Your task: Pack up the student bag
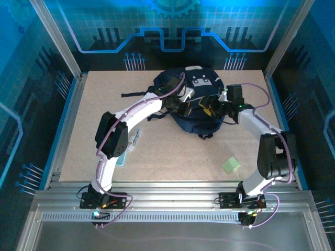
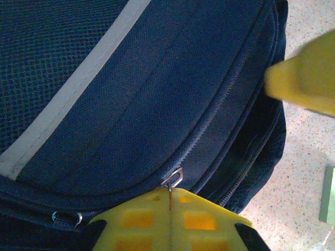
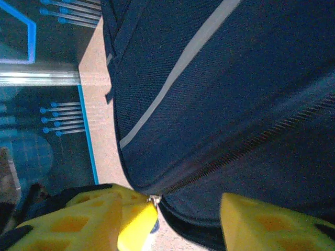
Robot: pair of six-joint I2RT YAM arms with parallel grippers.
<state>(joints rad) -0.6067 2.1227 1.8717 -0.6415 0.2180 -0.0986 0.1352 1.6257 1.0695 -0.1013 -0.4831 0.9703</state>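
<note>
Navy fabric backpack [image 1: 194, 121] lies at upper centre of the table [image 1: 104, 94], left gripper [image 2: 170, 201] pinching the metal zipper pull [image 2: 172, 179] at the bottom of its wrist view (yellow fingers [image 2: 136, 219] pressed together, only a hairline between), right gripper [image 3: 167, 225] half open and closing along the backpack's zipper line [image 3: 235, 151], pads [image 3: 261, 219] still apart.

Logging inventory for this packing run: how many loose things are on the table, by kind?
Student bag: 1
Light green flat square: 1
Pale teal flat piece by the left arm: 1
Slim greyish item beside it: 1
Total: 4
</note>
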